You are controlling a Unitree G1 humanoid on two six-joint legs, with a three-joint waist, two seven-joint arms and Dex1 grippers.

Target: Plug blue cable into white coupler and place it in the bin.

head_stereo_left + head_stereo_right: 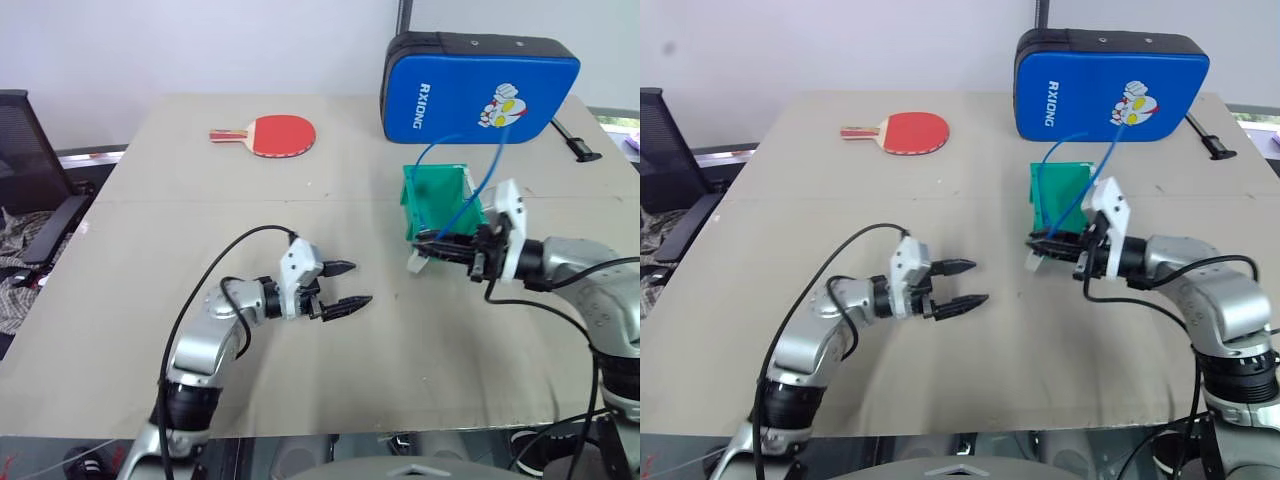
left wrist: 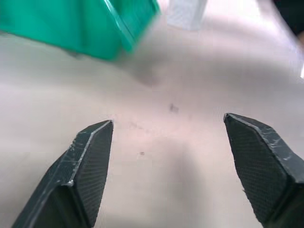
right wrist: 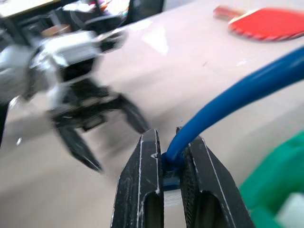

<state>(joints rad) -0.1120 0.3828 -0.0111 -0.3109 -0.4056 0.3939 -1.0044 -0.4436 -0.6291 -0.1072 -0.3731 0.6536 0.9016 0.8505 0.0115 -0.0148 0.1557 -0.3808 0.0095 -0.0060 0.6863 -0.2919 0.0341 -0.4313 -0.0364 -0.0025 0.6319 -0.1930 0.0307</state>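
Blue cable (image 3: 247, 85) clamped in right pincer (image 3: 172, 156) by bin (image 1: 440, 200), left pincer (image 1: 345, 285) spread empty.

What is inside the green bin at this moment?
Part of the blue cable crosses the bin, looping over its top; the right gripper holds its end near the bin's front. The arm and the bin's walls hide the bin's floor, so I cannot tell what lies there.
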